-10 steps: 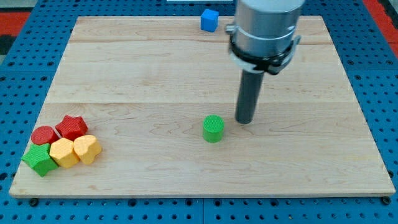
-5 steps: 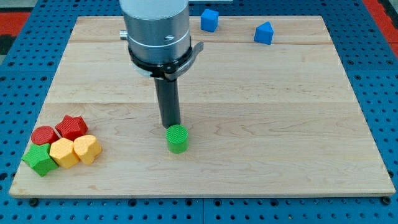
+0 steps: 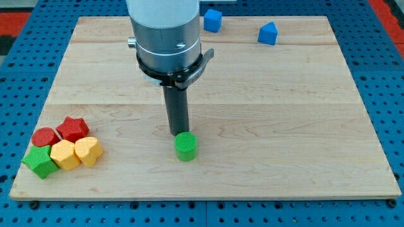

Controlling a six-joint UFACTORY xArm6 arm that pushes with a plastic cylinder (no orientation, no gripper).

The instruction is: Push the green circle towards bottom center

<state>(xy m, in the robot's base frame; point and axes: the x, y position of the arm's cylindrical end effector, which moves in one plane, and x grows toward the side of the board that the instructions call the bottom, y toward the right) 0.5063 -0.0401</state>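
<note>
The green circle [image 3: 185,146] is a short green cylinder standing on the wooden board [image 3: 284,126], a little left of the middle and near the view's bottom. My tip [image 3: 177,133] is the lower end of the dark rod. It stands just above the green circle in the view, slightly to its left, touching or almost touching its top edge. The arm's grey body hangs over the board's upper middle.
A cluster sits at the bottom left: a red circle [image 3: 45,136], a red star [image 3: 72,128], a green star [image 3: 40,161], a yellow hexagon [image 3: 64,154] and a yellow block [image 3: 88,151]. A blue cube [image 3: 213,20] and a blue block [image 3: 267,33] lie at the top.
The green circle has moved left and then down and slightly right. My tip went from the circle's right side to directly above it, following it down.
</note>
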